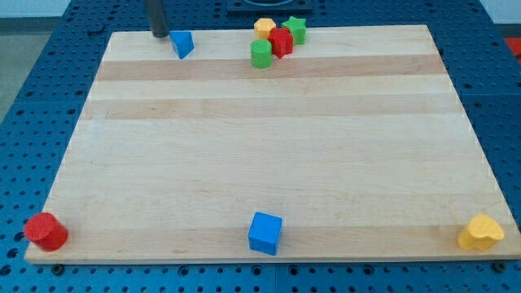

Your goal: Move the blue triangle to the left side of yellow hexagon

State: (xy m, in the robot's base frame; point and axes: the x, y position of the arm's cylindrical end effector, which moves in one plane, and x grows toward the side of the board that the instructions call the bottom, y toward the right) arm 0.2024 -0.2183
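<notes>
blue: 2 — triangle (pixel 182 43) at view's top left, cube (pixel 265 233) at bottom centre
red: 2 — cylinder (pixel 45 231) at bottom left corner, 1 red block (pixel 282 41) in top cluster, shape unclear
green: 2 — both in top cluster: cylinder-ish green (pixel 260 54), star-ish green (pixel 296 29)
yellow: 2 — hexagon (pixel 264 27) in top cluster, heart-ish yellow (pixel 481 233) at bottom right corner
blocks total: 8
rod: 1, my tip (pixel 160 36)
board: 1 (pixel 269 146)

Bright, even light; sharp focus, faint shadows.
</notes>
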